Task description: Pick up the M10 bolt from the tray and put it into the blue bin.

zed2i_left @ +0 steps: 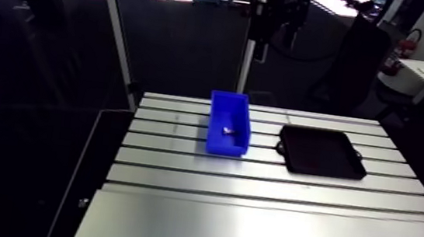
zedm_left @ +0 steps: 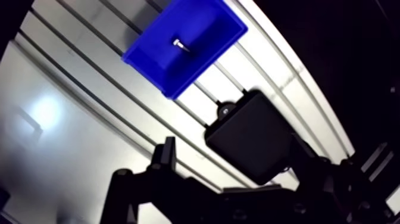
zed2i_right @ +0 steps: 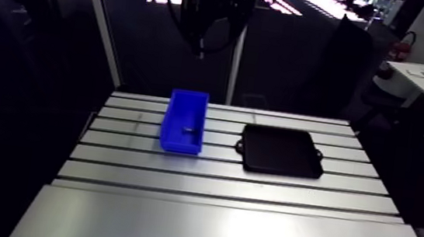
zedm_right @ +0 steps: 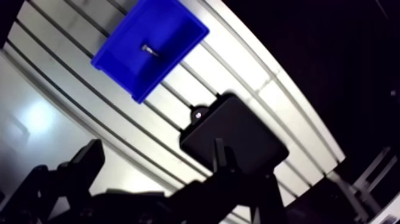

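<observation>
Blue bin [zed2i_left: 225,147] with bolt [zedm_left: 180,44] inside, black tray [zed2i_left: 322,152] just beside, claw [zedm_left: 235,146] wide and empty above.

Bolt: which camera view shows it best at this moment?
The wrist view: looking down into the blue bin, it shows the bolt as a distinct pale head and shank on the bin's floor. The arm view catches it only as a small pale speck inside the bin.

The pincer [zedm_left: 232,144] is matte black: angular linked bars with round pivots, ending in two slim, tapering fingers [zedm_left: 168,156]. In the arm view the wrist [zed2i_right: 216,7] is a dark, blocky silhouette.
</observation>
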Robot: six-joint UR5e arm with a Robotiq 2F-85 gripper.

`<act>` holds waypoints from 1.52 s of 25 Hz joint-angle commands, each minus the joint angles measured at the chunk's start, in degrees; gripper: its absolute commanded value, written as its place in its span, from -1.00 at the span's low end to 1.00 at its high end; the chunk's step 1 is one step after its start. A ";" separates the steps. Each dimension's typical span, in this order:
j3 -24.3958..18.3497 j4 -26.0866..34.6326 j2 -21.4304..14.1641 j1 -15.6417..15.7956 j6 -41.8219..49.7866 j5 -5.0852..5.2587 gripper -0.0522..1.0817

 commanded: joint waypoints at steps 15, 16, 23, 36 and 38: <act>-7.29 8.51 -5.29 -2.74 44.52 4.56 -0.88; -7.64 9.39 -5.29 -2.83 44.52 4.47 -0.88; -9.31 12.38 -5.56 -3.35 44.43 3.94 -0.88; -8.96 12.91 -6.08 -3.35 44.34 4.03 -0.88; -8.87 12.91 -6.17 -3.27 44.34 4.03 -0.88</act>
